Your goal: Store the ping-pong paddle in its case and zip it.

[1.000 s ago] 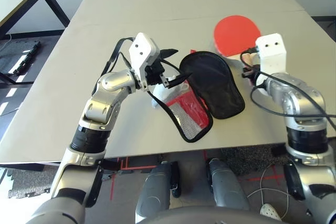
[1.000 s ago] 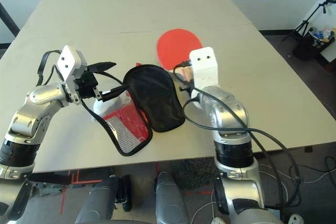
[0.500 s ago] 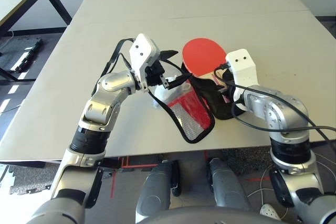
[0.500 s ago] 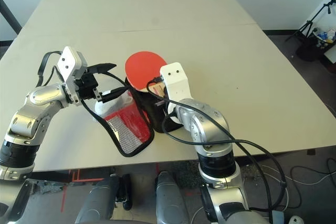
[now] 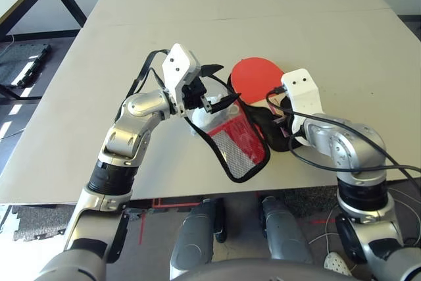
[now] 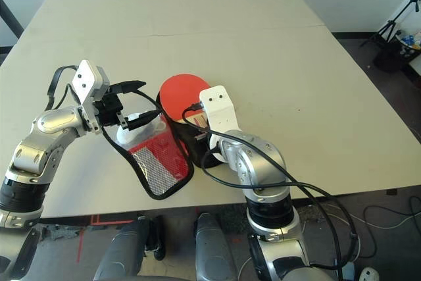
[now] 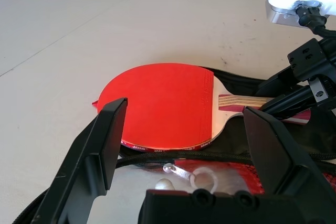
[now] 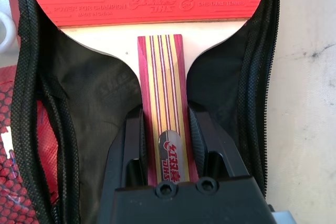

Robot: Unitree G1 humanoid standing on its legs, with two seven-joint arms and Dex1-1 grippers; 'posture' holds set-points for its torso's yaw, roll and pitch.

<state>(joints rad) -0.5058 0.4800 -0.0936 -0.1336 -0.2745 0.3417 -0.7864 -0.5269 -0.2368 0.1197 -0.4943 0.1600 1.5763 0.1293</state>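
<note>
Left gripper (image 5: 219, 85) jaws spread wide; right gripper (image 8: 164, 129) jaws clamped.

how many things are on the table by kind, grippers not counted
ping-pong paddle: 1
case: 1
whitish lump beside the case: 1
total: 3

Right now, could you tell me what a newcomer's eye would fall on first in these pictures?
The bright red ping-pong paddle, near the middle of the pale table, lying over the open case's black lining. The right gripper grips its striped handle. Beside it, the left gripper stands wide open by the case's lifted red flap with the mesh pocket.
</note>
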